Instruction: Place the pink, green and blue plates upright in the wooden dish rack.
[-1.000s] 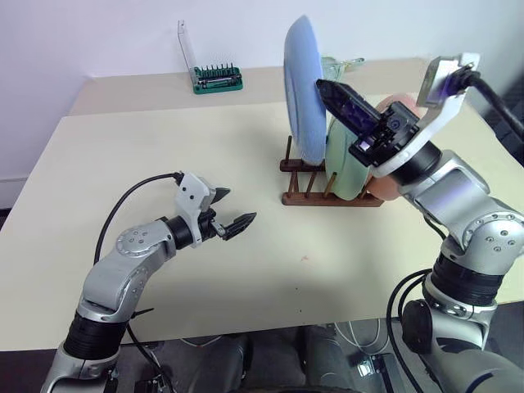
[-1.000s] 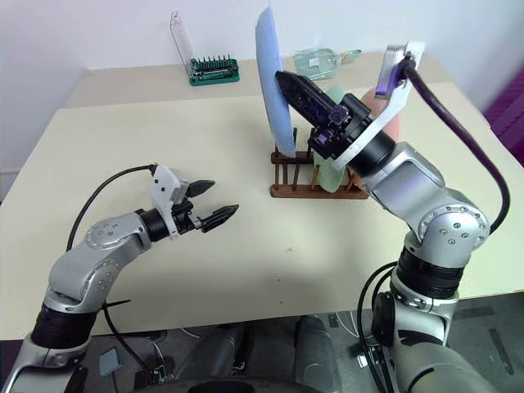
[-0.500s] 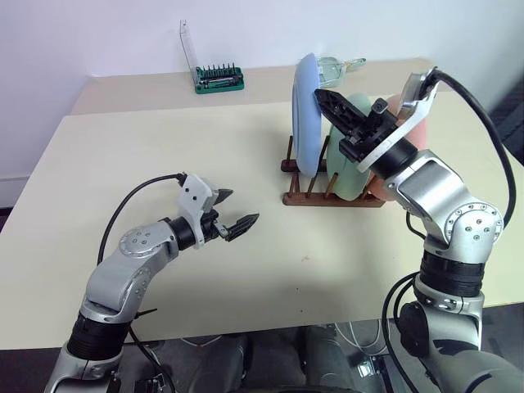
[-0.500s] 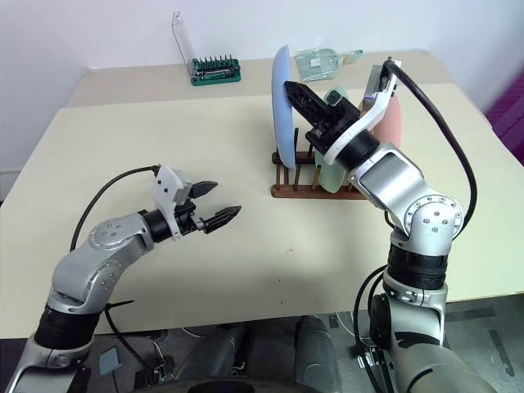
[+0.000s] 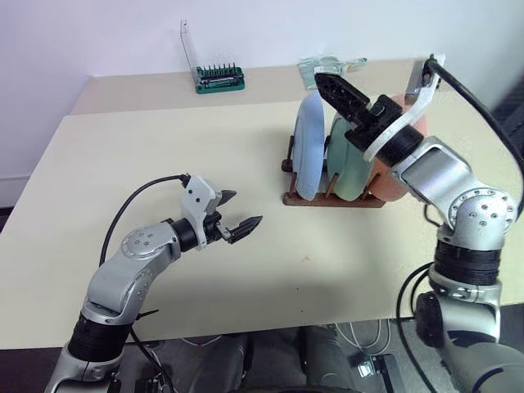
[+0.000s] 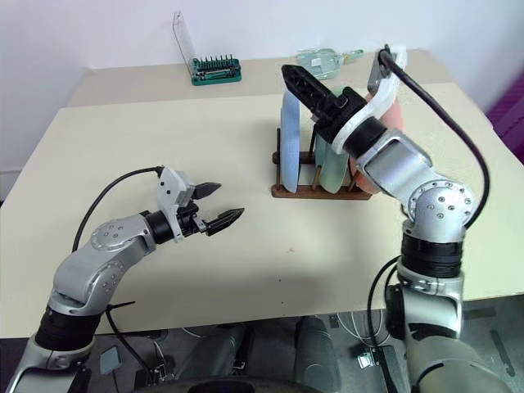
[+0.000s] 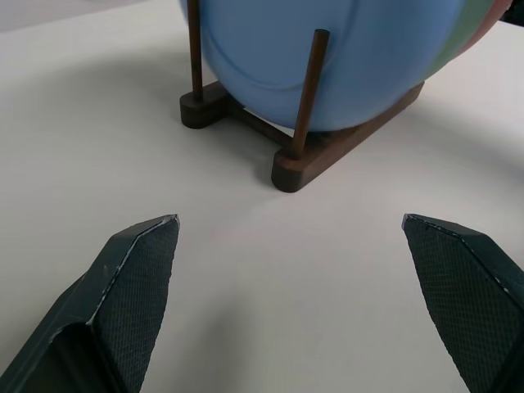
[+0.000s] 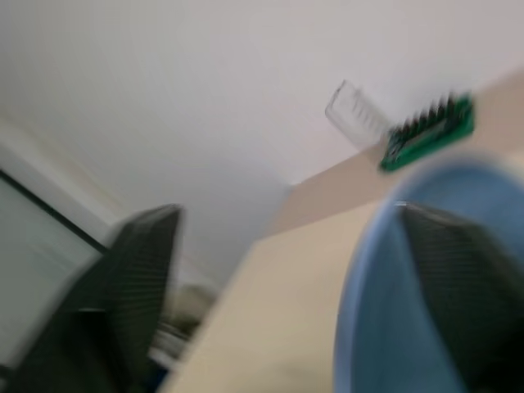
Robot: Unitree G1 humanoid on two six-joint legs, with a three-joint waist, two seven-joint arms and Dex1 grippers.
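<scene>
Right pincer (image 6: pixel 315 92) spread, blue plate (image 5: pixel 309 146) racked just below it; release step. Next: lift clear. Left pincer (image 5: pixel 237 217) spread, idle.

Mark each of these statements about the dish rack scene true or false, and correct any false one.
1. The blue plate stands upright in the wooden dish rack. True.
2. The green plate lies flat on the table. False: it stands in the rack, between the blue plate and the pink plate.
3. The left gripper is open and holds nothing. True.
4. The right gripper is shut on the blue plate. False: its fingers stand apart above the plate.
5. The green tool holder sits at the table's far edge. True.
</scene>
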